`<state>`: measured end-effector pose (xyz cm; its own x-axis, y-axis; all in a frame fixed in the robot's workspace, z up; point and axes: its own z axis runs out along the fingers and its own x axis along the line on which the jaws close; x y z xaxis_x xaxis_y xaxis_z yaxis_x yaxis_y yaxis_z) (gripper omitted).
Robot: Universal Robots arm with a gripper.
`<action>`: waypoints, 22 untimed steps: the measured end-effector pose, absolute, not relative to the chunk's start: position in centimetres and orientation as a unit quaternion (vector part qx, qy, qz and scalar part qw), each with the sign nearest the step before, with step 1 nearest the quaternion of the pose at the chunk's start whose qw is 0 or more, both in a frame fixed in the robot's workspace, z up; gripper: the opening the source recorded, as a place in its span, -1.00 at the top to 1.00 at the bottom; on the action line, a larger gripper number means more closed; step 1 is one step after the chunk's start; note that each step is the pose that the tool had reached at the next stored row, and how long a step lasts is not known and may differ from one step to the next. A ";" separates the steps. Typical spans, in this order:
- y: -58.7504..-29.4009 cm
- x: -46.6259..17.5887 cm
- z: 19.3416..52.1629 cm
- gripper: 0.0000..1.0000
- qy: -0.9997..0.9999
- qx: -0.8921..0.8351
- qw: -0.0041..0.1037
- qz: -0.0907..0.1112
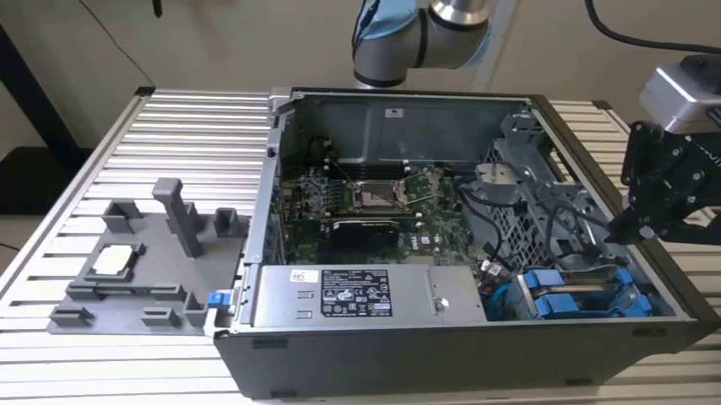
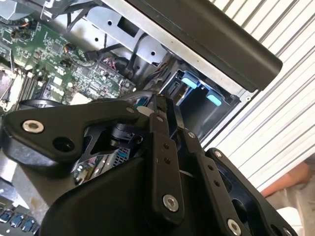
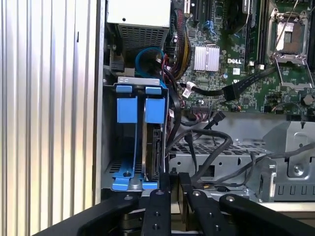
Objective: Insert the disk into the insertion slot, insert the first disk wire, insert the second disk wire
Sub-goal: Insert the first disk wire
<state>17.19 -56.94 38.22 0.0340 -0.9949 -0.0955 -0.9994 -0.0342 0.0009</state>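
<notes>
The disk (image 3: 156, 147) stands edge-on in its bright blue carrier frame (image 3: 155, 109), seated in the insertion slot (image 3: 109, 147) of the grey drive cage at the case's corner. In the exterior view the blue carrier frames (image 1: 575, 295) show at the case's lower right. My gripper (image 1: 622, 232) hangs over the case's right wall, above and behind the blue carrier frames. Its black fingers (image 3: 160, 194) sit close together just short of the disk's rear edge, with a black wire held between them. Loose black wires (image 3: 206, 147) drape over the cage beside the disk. In the second wrist view the gripper (image 2: 157, 105) points at the bay.
The open computer case (image 1: 451, 346) lies on a slatted metal table (image 1: 192, 135). Inside are the motherboard (image 1: 372, 202) and a labelled power supply (image 1: 338, 295). A grey fixture plate (image 1: 147, 270) with upright blocks lies at the exterior view's left. A person's hand (image 2: 295, 182) shows beyond the case.
</notes>
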 end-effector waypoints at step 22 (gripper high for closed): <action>-56.2 16.6 36.2 0.62 0.696 -0.718 -0.001 -0.003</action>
<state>16.64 -56.16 36.18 0.0319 -0.9995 0.0063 -0.9995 -0.0319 -0.0027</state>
